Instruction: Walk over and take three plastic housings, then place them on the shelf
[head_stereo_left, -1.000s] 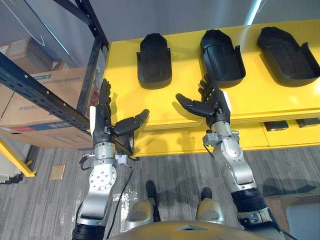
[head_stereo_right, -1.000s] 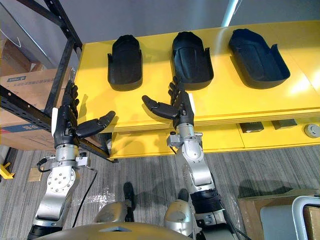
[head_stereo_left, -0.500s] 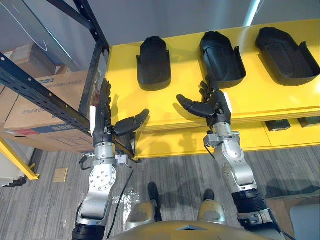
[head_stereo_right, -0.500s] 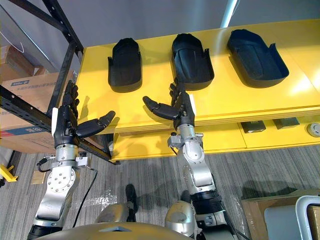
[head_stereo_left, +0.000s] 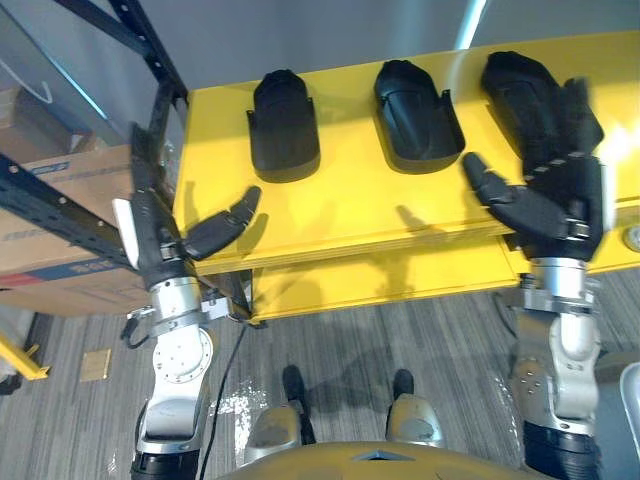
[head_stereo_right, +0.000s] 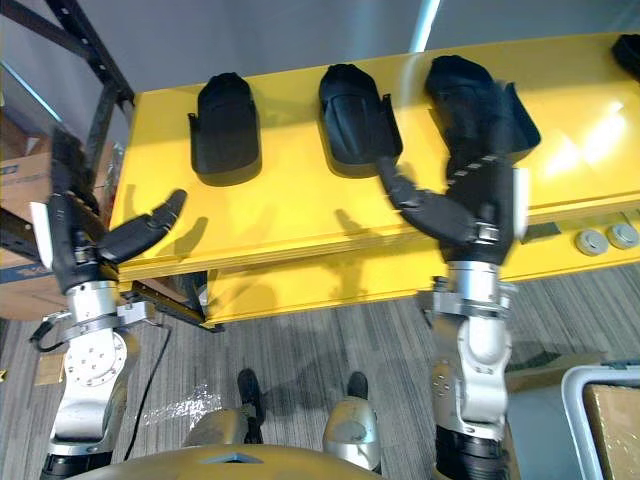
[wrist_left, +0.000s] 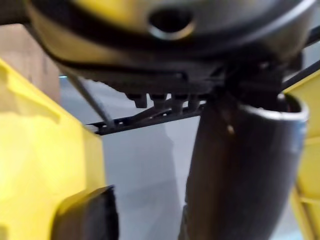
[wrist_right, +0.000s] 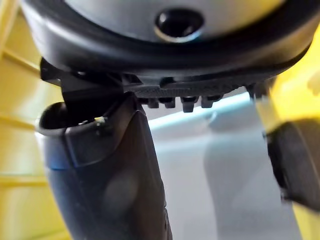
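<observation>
Reach step: left hand (head_stereo_left: 152, 238) & right hand (head_stereo_left: 562, 198) spread, empty, right at rightmost housing (head_stereo_left: 515, 85) on yellow table (head_stereo_left: 350, 212); next needs a firm grasp.

**Black housings on a yellow counter**

The counter (head_stereo_left: 350, 215) is plain glossy yellow on top and along its front edge. The left housing (head_stereo_left: 283, 125), middle housing (head_stereo_left: 415, 101) and right housing (head_stereo_left: 525, 90) in the row near its far edge are all matt black, with no pattern. The left hand (head_stereo_left: 160, 240) and right hand (head_stereo_left: 560, 200) are black, each with a white patch. The rack (head_stereo_left: 60, 195) at the counter's left edge is blue-black. The cardboard box (head_stereo_left: 40, 240) is brown. The floor (head_stereo_left: 400, 330) is grey with fine plank-like streaks.
</observation>
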